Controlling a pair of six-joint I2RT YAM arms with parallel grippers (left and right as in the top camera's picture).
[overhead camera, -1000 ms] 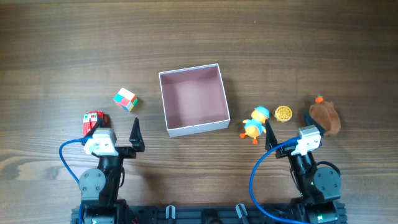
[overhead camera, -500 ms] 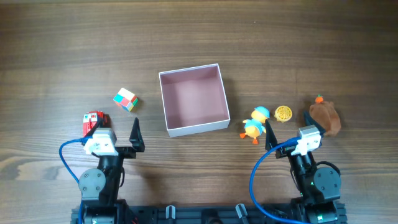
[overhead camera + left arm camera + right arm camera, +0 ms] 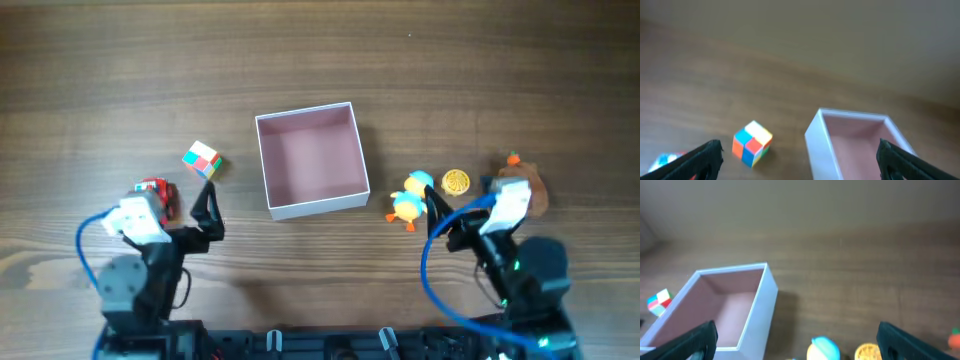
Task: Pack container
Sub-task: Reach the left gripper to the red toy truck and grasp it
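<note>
Wooden table [image 3: 100, 80], viewed from overhead. Container [image 3: 310, 155]: square, shallow, white-walled, pale pink inside; stands near the table's centre, between the two arms and farther out than both, with a slight twist to the table edge. Cube [image 3: 202, 159], multicoloured: left of the container, apart from it. Red toy vehicle [image 3: 155, 188]: nearer the robot than the cube, partly covered by the left arm. Duck toy [image 3: 410, 198], yellow and orange with a blue cap: right of the container, close to its near right corner, not touching. Small yellow disc [image 3: 456, 183]: just right of the duck. Brown item with an orange tip [image 3: 530, 188]: at far right, partly hidden by the right arm. Left gripper [image 3: 799, 152]: jaws spread wide, nothing between them; cube and container ahead of it. Right gripper [image 3: 796, 332]: jaws spread wide, nothing held; container ahead to its left.
</note>
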